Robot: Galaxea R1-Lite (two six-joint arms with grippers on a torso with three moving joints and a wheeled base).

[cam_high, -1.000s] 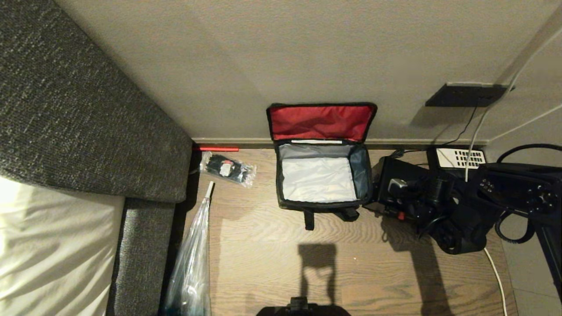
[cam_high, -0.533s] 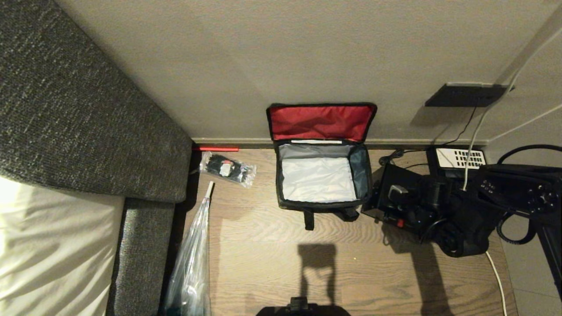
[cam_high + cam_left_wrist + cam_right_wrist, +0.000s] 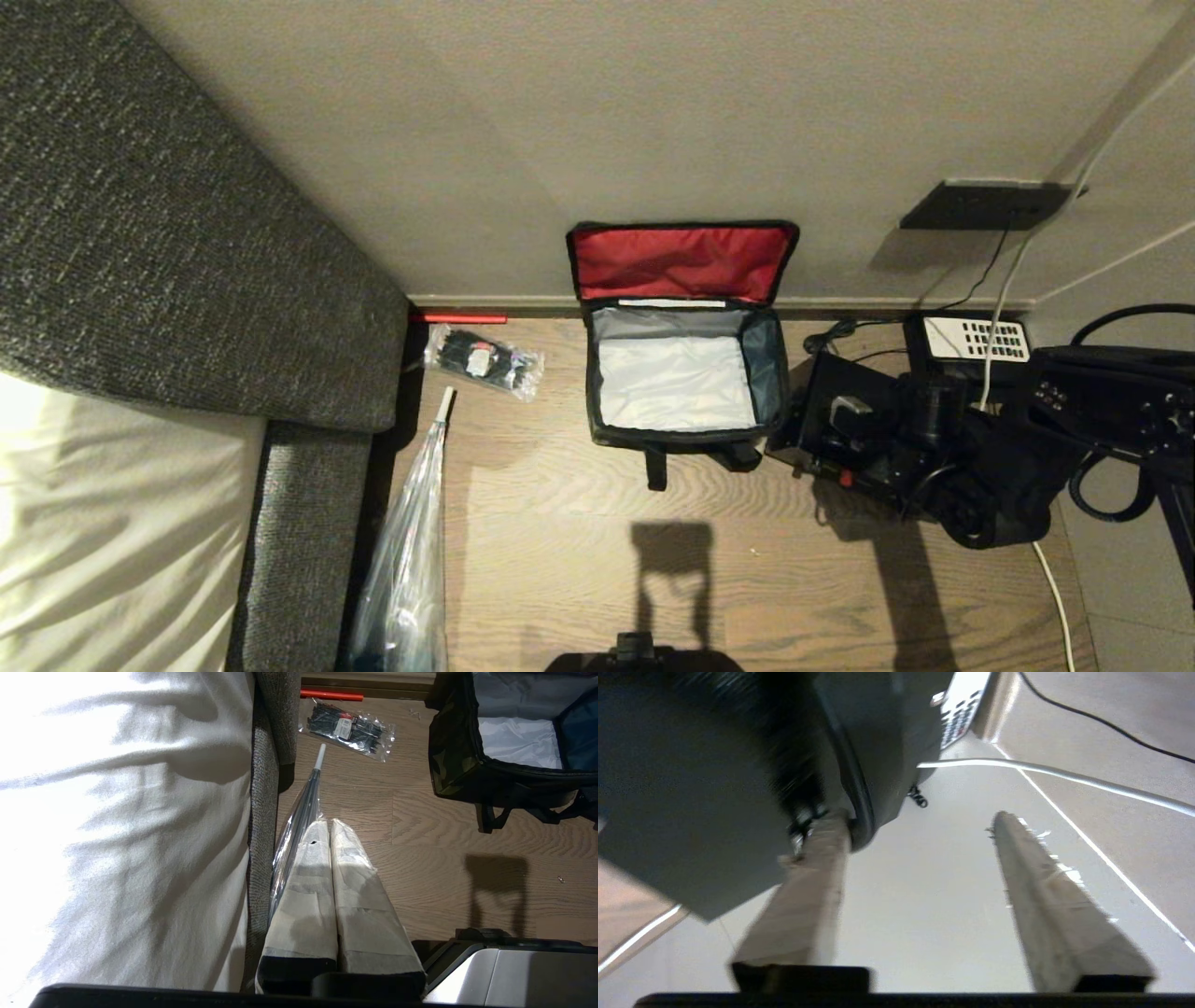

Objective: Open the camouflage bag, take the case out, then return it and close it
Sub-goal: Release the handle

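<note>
Your right hand [image 3: 920, 858] sits fingers apart beside the case [image 3: 845, 411], at 3 o'clock of the boxy fabric camouflage bag [image 3: 681, 373]; bare wood floor [image 3: 579, 560] at 6.

no readable text, labels too small

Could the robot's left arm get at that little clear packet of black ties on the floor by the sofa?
Probably yes. The left gripper hangs shut above the wooden floor, and the packet of cable ties lies in the open ahead of it. Only a plastic-wrapped umbrella lies alongside, not across the way.
</note>
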